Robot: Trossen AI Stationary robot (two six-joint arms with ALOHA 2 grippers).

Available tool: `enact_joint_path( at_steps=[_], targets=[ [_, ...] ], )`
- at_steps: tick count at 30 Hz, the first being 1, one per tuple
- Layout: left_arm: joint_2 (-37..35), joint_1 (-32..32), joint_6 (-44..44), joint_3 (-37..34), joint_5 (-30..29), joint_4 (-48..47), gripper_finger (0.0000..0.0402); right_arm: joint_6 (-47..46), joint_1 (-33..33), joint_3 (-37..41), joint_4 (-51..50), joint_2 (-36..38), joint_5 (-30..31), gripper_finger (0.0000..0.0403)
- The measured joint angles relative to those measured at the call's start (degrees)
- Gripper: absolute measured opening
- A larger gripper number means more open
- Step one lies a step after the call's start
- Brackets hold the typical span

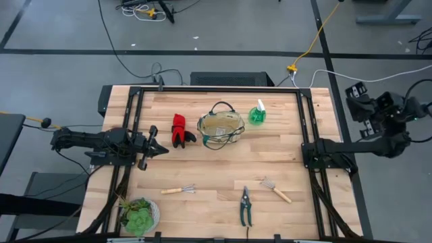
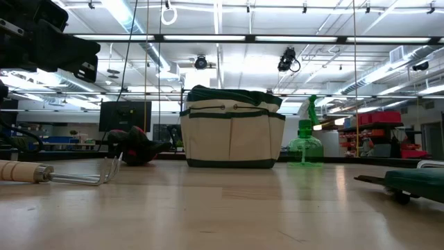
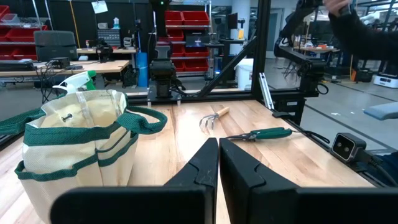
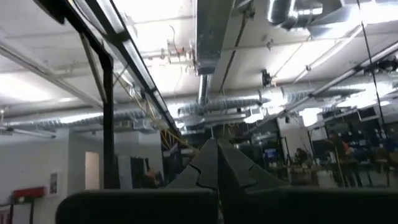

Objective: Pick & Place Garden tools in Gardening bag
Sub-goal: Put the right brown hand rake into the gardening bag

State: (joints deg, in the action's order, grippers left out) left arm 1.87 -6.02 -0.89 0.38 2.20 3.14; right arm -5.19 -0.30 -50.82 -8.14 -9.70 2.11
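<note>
Left gripper [image 1: 164, 149] sits over the table's left side, fingers pressed together, nothing in them, tips pointing past the near side of the red-and-black gloves [image 1: 180, 130], close but not touching. Succulent [image 1: 137, 214] in its pale pot at the near left corner. Small wooden-handled hand fork [image 1: 179, 190] lies flat, near edge, left of centre. Gardening bag [image 1: 221, 128] upright at table centre toward the far side, mouth open, dark handles drooping over the rim; gloves lie just beside it on its left. Green-handled pruning shears [image 1: 246, 206] flat near the front edge. Green spray bottle [image 1: 257, 114] stands just right of the bag. Wooden-handled mini rake [image 1: 275, 190] lies right of the shears. Right gripper [image 1: 356, 94] is off the table past the right edge, raised, fingers together, empty.
</note>
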Motion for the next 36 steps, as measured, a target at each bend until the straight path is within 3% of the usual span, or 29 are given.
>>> enact_joint_path(
  at_steps=[12, 20, 36],
  targets=[
    [0.00, 0.00, 0.00, 0.00, 0.00, 0.00, 0.0021, 2.44, 0.00, -14.15, -11.91, -15.17, -0.17, 0.0002],
    [-0.02, -0.02, 0.00, 0.02, 0.00, 0.00, 0.0021, 4.86, 0.00, -20.00, -14.36, -22.07, -0.14, 0.0002],
    [-0.01, -0.02, 0.00, 0.01, 0.00, 0.00, 0.0021, 7.65, 0.00, -21.84, -28.40, -23.90, -0.02, 0.0002]
  ],
)
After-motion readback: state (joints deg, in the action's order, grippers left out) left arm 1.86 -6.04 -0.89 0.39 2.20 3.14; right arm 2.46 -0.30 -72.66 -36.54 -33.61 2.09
